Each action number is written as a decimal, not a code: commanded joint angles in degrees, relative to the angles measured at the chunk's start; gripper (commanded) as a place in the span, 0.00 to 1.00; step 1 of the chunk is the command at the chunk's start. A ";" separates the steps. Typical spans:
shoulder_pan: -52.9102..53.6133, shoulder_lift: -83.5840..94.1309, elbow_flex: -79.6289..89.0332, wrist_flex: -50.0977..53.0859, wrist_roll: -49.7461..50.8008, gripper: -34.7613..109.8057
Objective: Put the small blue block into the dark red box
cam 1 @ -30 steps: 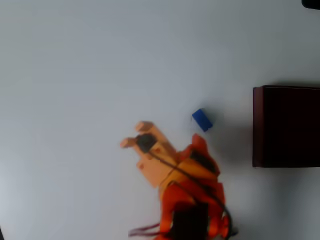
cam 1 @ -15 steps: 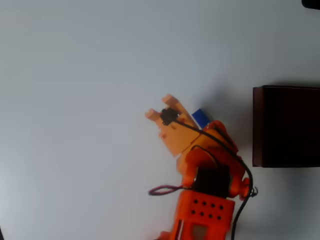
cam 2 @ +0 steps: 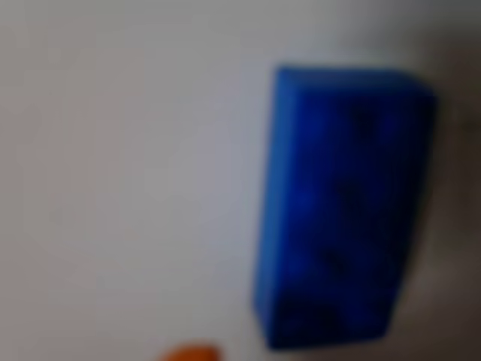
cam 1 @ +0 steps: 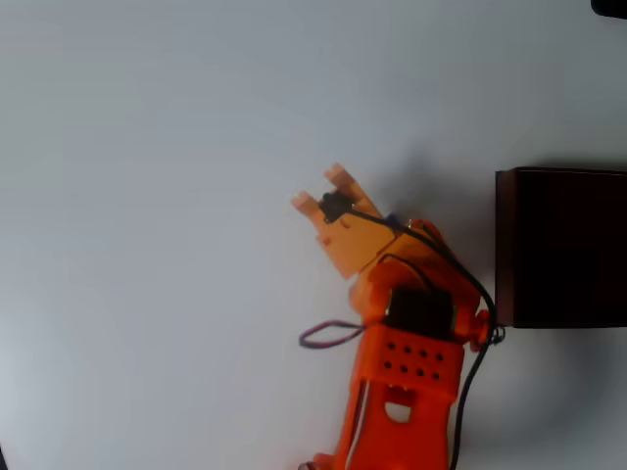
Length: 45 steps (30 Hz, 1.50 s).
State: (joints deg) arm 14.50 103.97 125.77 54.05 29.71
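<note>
Close up, one small blue block (cam 2: pixel 342 207) lies blurred on the pale table (cam 1: pixel 147 196) in the wrist view – under the orange arm (cam 1: pixel 407 362) overhead. One gripper (cam 1: pixel 322 190), fingers parted and empty; one dark red box (cam 1: pixel 560 247) at right, apart

Blue block (cam 2: pixel 342 207) lies left of maroon box (cam 1: pixel 560 247).

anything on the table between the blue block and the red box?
Nothing visible. The small blue block lies under the arm, barely showing overhead; bare table runs from there to the dark red box at right. The claw points away, up-left.
</note>
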 commanded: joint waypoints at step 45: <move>1.76 -8.70 -4.75 1.14 2.99 0.24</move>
State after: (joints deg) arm 15.47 94.75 122.87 54.23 32.08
